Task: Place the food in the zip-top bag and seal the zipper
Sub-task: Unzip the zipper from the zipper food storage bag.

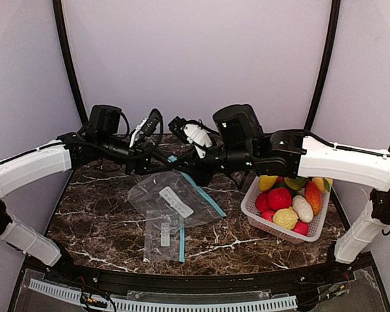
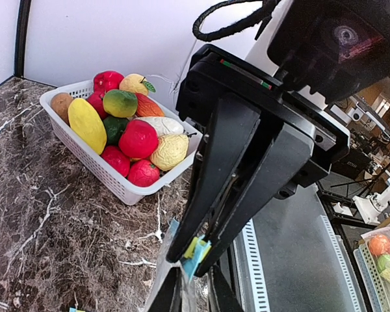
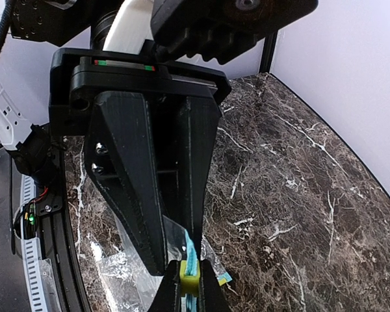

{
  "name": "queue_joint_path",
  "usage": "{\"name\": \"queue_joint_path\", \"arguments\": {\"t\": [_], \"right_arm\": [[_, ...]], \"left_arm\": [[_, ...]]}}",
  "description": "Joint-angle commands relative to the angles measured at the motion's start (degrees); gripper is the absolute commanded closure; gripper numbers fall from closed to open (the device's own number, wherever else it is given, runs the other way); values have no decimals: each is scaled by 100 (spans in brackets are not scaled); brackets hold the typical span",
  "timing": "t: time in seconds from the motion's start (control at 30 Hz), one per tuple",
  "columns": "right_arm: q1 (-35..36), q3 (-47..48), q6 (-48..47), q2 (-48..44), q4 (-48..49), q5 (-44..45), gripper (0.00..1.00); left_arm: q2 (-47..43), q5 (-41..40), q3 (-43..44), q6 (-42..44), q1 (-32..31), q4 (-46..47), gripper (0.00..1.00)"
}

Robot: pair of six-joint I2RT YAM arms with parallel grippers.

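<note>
Dark veined marble makes up the counter (image 1: pixel 104 214), closed in by pale lilac walls. Starting at the left, the left pincer (image 3: pixel 175 260) reaches in over the far-middle of the counter. As far as we can see, it is still closing on the clear film at the mouth of the zip-top bag (image 1: pixel 149 195). The bag's far rim is lifted off the marble, while its body trails flat toward the near edge. A second, smaller bag (image 1: pixel 164 235) lies flat just nearer, touched by neither arm.

Right beside the left pincer, the right pincer (image 2: pixel 192 244) is clenched on the yellow-green slider (image 3: pixel 190 276) of the blue zipper strip. At the right edge of the counter stands a white basket (image 1: pixel 266 224), and the food (image 1: pixel 286 201) is heaped inside it, well apart from the bag. We see nothing in the bag.

We judge that the step in hand is opening the bag, with no food moved yet. Next, the slider must run along the strip while the left pincer holds the rim firm. Then one pincer has to keep the mouth spread while the other lets go and reaches for a piece from the basket.
</note>
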Motion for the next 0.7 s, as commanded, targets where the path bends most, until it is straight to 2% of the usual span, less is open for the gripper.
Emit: {"name": "queue_joint_path", "arguments": {"t": [0.0, 0.17, 0.23, 0.27, 0.37, 0.47, 0.67], "right_arm": [[28, 95, 83, -21, 84, -204, 100], [-14, 40, 127, -80, 76, -365, 100], [-75, -16, 162, -127, 76, -526, 100], [-118, -46, 182, -162, 83, -652, 100], [-228, -137, 224, -251, 115, -1038, 100], [-265, -161, 232, -265, 129, -1307, 100], [-324, -178, 261, -202, 82, -1356, 100]], "left_arm": [[-93, -106, 140, 122, -8, -137, 86], [-106, -99, 178, 193, -10, -231, 99], [-127, -65, 189, 209, -10, -256, 98], [-139, -24, 190, 212, -10, -259, 93], [-134, 23, 208, 238, -10, -296, 89], [-117, 22, 209, 226, -10, -284, 98], [-171, -90, 177, 238, -10, -241, 99]]}}
